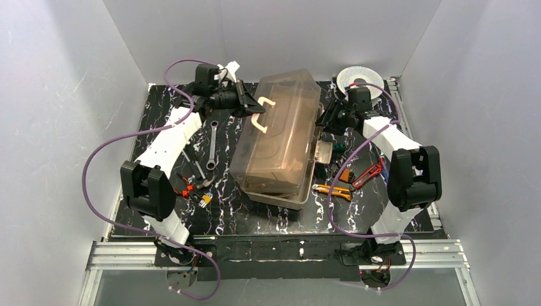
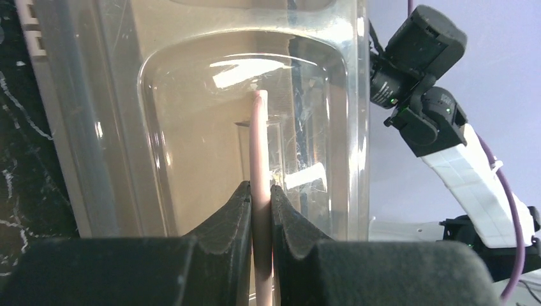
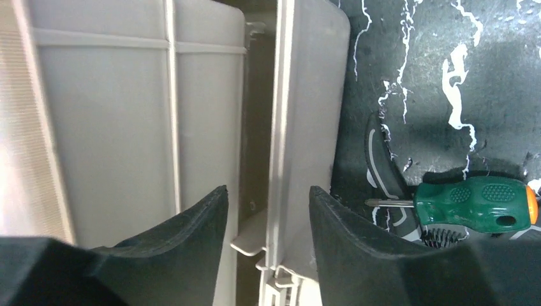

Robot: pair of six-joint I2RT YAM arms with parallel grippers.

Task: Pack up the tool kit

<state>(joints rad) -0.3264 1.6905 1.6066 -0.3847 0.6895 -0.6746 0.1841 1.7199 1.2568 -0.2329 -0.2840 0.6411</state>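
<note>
Jaws of the left gripper (image 2: 260,191) pinch the one cream handle (image 2: 258,140); the right gripper (image 3: 268,201) stands half open astride one tan box wall (image 3: 281,127), gaps either side. We count one toolbox (image 1: 277,137) at frame centre, one green screwdriver (image 3: 475,205) lower right

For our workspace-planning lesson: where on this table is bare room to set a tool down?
Free: the near strip of table between toolbox and front edge. Crowded: right of the toolbox around the orange pliers; left, around the wrench.
</note>
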